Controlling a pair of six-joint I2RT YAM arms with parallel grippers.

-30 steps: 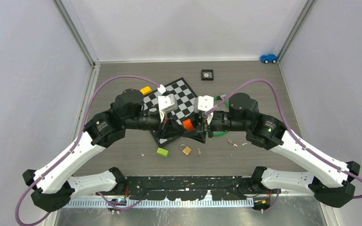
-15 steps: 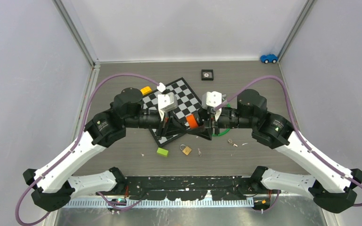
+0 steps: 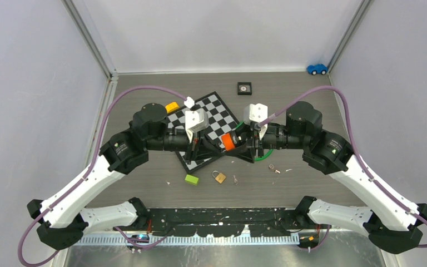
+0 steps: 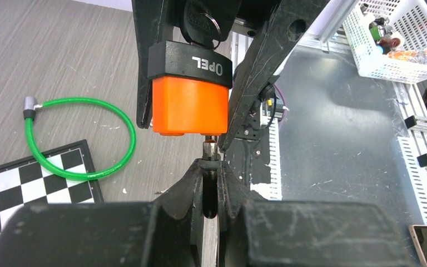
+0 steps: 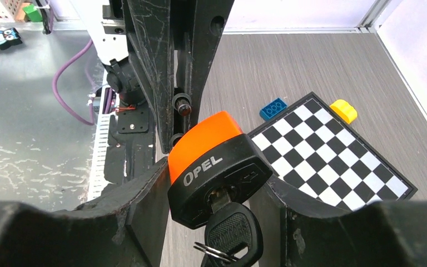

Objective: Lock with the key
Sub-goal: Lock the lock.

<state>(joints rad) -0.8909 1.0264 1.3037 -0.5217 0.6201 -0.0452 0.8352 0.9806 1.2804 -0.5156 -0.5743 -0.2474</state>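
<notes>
Take the orange lock (image 3: 226, 143) as dial centre in the overhead view. You are blocked at 9 and 3 o'clock. There the left gripper (image 3: 210, 146), pinched on a metal pin (image 4: 210, 148), and the right gripper (image 3: 234, 143), clamping the lock, meet nose to nose. The chessboard (image 3: 211, 114) lies flat at 11. A brass padlock (image 3: 219, 177) sits at 6, a green block (image 3: 191, 179) at 7 and a green cable (image 4: 75, 100) at 4. Your widest bare table (image 3: 289, 83) is along the far wall, either side of the black box (image 3: 244, 88).
</notes>
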